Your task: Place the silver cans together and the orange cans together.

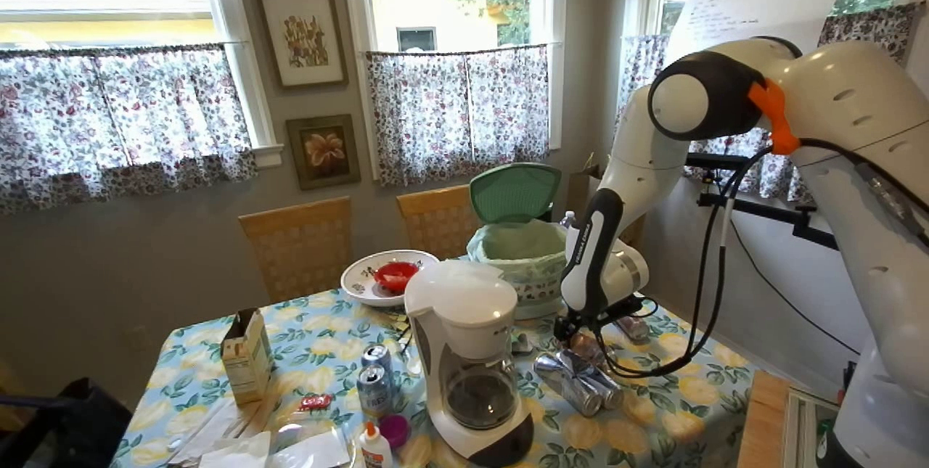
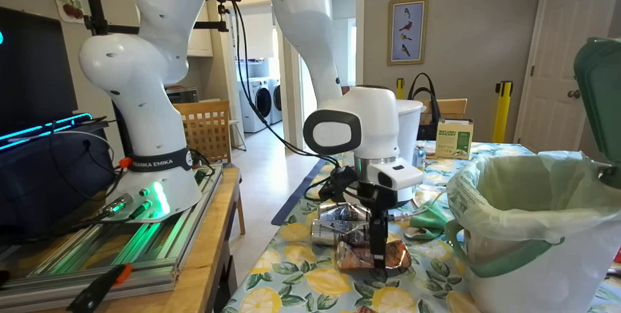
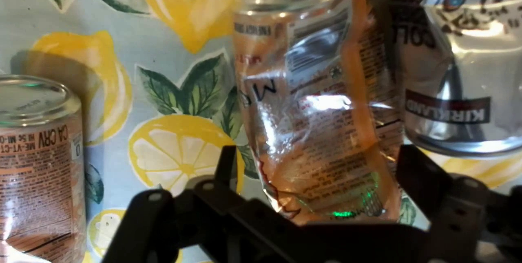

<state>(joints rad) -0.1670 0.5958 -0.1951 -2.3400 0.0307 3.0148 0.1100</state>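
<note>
Orange can (image 2: 353, 257) lies left-to-right in an exterior view — the gripper (image 3: 316, 152), fingers parted, straddling its long axis.

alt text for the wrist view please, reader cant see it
Open black gripper straddling a dented orange can on a lemon-print tablecloth; partly in view, another orange can at left, a silver can at right.

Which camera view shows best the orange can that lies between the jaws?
The wrist view: the orange can appears large there, nearly whole, with its printing visible. In both exterior views it is smaller and partly hidden.
</note>
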